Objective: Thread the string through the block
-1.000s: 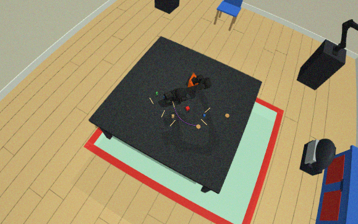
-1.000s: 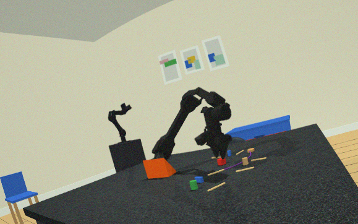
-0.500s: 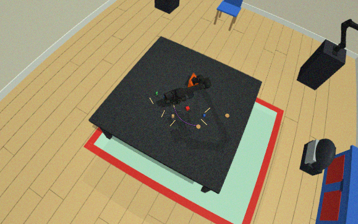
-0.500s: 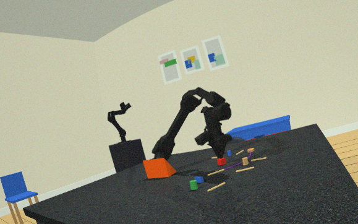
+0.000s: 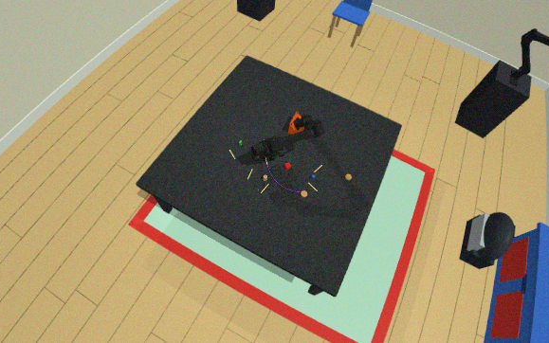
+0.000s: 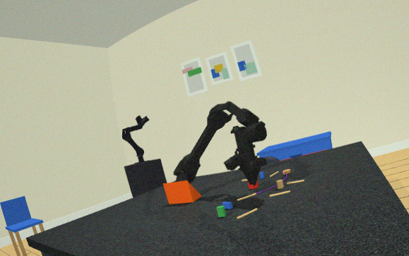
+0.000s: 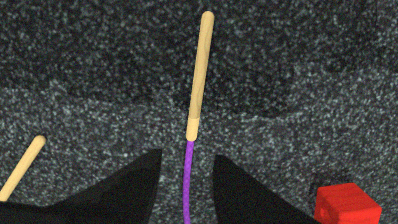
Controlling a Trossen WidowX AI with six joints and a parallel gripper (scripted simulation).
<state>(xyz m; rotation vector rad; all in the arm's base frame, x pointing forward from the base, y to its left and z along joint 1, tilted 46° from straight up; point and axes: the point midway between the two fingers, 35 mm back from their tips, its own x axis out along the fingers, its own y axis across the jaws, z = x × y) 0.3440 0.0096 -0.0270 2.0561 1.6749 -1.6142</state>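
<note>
The stick with the string lies flat on the table. The purple string runs from its near end in a curve to the round wooden button. My gripper is partly open and empty, above the string just behind the stick's string end. The stick is not between the fingers. An orange wedge-shaped block stands near the arm's base; I cannot tell whether it has the hole. A red cube has a faint round mark on one side.
Loose sticks lie around. A short wooden cylinder stands by the string. Also there are a green piece, a blue block, a small blue piece and another wooden disc.
</note>
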